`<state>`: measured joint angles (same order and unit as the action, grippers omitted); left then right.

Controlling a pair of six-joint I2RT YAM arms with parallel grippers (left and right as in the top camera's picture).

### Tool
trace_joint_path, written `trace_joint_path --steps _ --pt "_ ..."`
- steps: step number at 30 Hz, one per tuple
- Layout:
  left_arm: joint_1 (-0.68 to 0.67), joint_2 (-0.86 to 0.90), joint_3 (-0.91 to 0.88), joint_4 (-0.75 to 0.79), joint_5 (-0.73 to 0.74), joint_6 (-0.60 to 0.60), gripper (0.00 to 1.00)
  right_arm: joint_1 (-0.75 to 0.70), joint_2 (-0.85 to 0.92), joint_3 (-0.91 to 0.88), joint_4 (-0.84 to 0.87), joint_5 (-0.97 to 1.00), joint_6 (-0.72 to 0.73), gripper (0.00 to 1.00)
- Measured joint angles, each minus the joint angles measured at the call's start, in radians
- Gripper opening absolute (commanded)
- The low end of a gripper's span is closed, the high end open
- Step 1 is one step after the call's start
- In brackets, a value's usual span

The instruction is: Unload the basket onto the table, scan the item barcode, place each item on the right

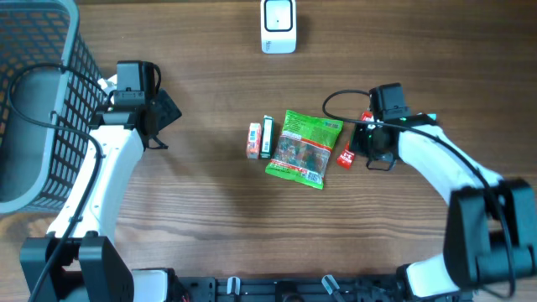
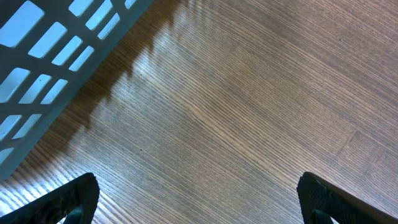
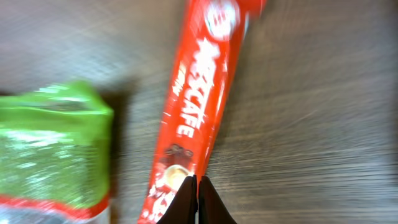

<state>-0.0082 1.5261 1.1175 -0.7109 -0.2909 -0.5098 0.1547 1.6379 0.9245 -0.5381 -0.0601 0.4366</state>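
At 9 o'clock on the table (image 1: 210, 218): grey mesh basket (image 1: 50, 92), partly out of frame.

Just toward 3 o'clock of it: left gripper (image 1: 168, 126), spread wide, holding nothing, over bare wood. Best left parked.

At centre: orange-white box (image 1: 253, 140) and green-white box (image 1: 267, 137), side by side, long edges close, contact not certain.

At 12 o'clock, well apart from the rest: white scanner (image 1: 278, 25), reading face not identifiable from above.

Just toward 3 o'clock of the boxes: green snack packet (image 1: 302, 147), flat, print up.

Just beside the packet's 3 o'clock edge: red Nescafé stick sachet (image 1: 346, 156), judged the item to scan. Flat on the wood, lying roughly 1 to 7 o'clock. No barcode on the visible face, so probably underneath.

Over the sachet: right gripper (image 3: 198, 202), pressed together, tips meeting at the sachet's edge. Cannot tell whether any foil is nipped between them.

For the pick:
- Confirm a real nip before lifting.
- If empty, reopen, straddle the narrow width and close again.
- Raise straight up, clear of the packet.
- Expect droop from limp film, so grip nearer the middle than the end.
- Carry toward 12 o'clock, roll until the code faces the scanner, and keep the tips off the code.
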Motion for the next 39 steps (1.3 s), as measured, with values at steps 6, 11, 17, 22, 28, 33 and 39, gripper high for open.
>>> trace_joint_path --steps 6,11,17,22,28,33,39 --pt "0.000 0.000 0.000 0.000 0.000 0.000 1.00 0.000 -0.114 0.001 -0.023 -0.034 0.072 0.34" --pt "0.000 0.000 0.000 0.000 0.000 0.000 1.00 0.002 -0.087 -0.015 0.062 -0.014 0.201 0.32" --pt "0.000 0.000 0.000 0.000 0.000 0.000 1.00 0.004 -0.018 -0.042 0.098 0.063 0.272 0.33" --pt "0.000 0.000 0.000 0.000 0.000 0.000 1.00 0.004 0.001 -0.042 0.120 0.093 0.283 0.33" --pt "0.000 0.000 0.000 0.000 0.000 0.000 1.00 0.006 0.069 -0.042 0.181 0.106 0.286 0.33" --pt "0.000 0.000 0.000 0.000 0.000 0.000 1.00 0.007 0.083 -0.042 0.212 0.106 0.286 0.33" --pt "0.000 0.000 0.000 0.000 0.000 0.000 1.00 0.007 0.083 -0.042 0.214 0.106 0.288 0.33"
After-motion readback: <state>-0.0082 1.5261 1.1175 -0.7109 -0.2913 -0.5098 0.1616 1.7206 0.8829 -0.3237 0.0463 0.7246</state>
